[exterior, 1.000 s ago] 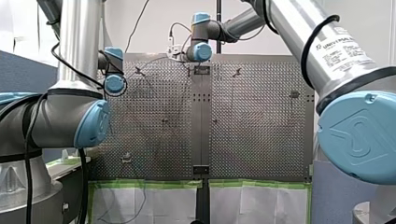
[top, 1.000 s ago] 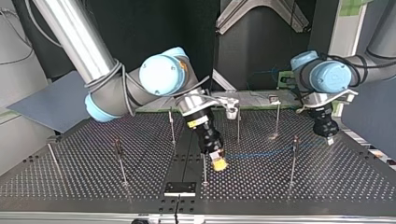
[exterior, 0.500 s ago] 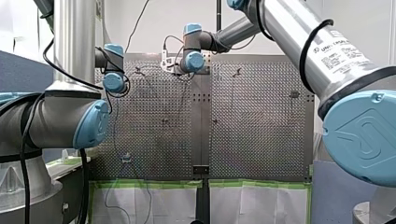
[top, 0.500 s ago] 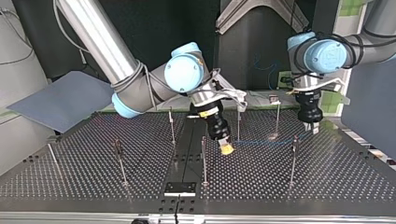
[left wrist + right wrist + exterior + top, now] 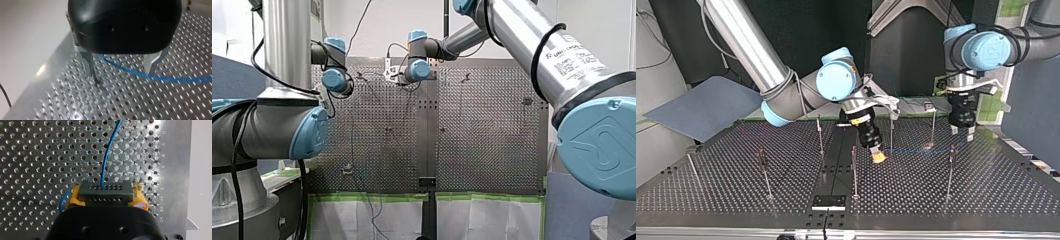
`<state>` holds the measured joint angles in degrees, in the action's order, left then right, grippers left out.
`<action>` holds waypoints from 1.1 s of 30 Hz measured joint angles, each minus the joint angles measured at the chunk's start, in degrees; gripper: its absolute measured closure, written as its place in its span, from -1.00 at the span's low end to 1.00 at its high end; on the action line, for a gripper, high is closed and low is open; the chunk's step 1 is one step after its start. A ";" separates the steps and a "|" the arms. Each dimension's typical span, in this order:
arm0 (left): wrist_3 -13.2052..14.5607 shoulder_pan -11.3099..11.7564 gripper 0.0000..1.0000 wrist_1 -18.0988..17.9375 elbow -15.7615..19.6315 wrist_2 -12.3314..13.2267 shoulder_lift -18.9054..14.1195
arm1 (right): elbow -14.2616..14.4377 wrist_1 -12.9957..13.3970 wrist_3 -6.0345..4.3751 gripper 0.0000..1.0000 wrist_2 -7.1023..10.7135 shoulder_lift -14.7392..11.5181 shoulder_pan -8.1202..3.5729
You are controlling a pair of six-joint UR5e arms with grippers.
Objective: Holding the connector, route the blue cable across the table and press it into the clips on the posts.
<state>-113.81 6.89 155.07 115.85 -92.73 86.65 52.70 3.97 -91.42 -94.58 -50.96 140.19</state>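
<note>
Perforated metal counter (image 5: 936,200) carries thin upright posts (image 5: 854,170); green tape (image 5: 372,196) lines one edge. My right claw (image 5: 108,195) pinches the connector (image 5: 106,191), blue cable (image 5: 106,157) trailing; my left claw (image 5: 120,68) stands spread.

Green tape (image 5: 372,196) runs along the white sheets' (image 5: 337,220) edge

Blue cable (image 5: 106,152); dark grey connector (image 5: 106,191); yellow pads (image 5: 75,196) on right end effector (image 5: 108,198); silver perforated table (image 5: 37,157).
</note>
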 joint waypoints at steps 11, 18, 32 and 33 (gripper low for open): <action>0.71 -0.84 -1.00 4.02 0.04 0.72 -5.06 | 0.00 0.00 -0.01 1.00 0.11 0.38 -0.37; 4.41 -1.58 -1.00 6.01 -0.38 2.48 -6.75 | 0.00 0.06 -0.02 1.00 0.22 0.54 -0.40; 12.57 -4.65 -1.00 9.90 -4.89 5.99 -6.33 | 0.00 0.08 -0.40 1.00 0.59 0.71 -0.41; 13.01 -4.82 -1.00 10.00 -5.56 5.93 -6.42 | 0.00 0.08 -0.41 1.00 0.63 0.71 -0.41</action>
<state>-100.80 2.07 165.07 110.29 -86.80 80.23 52.70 4.05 -91.83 -93.95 -50.26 139.78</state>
